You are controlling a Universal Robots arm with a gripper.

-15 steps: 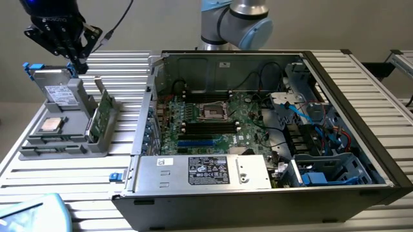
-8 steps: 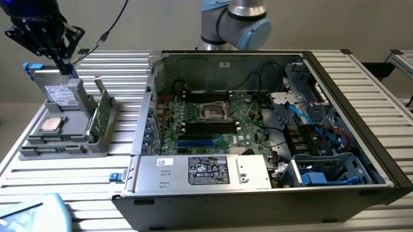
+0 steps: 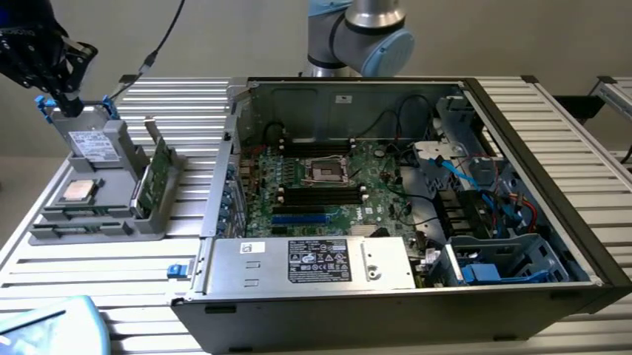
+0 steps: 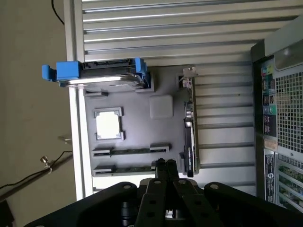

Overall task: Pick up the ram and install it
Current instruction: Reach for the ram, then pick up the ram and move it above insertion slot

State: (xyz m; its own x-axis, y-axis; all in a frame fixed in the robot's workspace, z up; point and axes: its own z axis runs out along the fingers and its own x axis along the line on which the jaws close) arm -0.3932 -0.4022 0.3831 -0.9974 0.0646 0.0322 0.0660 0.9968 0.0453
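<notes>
**Exterior view:** the end effector [image 3: 55,63] hangs at the upper left of the frame, above the gray tray [image 3: 94,228] on the slatted desk [image 3: 99,266]. The open computer case [image 3: 395,325] with its motherboard [image 3: 326,185] occupies the centre and right.

**Wrist view:** the fingers [image 4: 160,172] are pressed together and pinch nothing. The ram [image 4: 128,169] sits in a groove of the tray near the fingertips. It is a long, narrow, dark stick between 2 gray end clips. Farther along the tray lie a square processor [image 4: 109,126] and a blue-framed hard drive [image 4: 99,75].
</notes>
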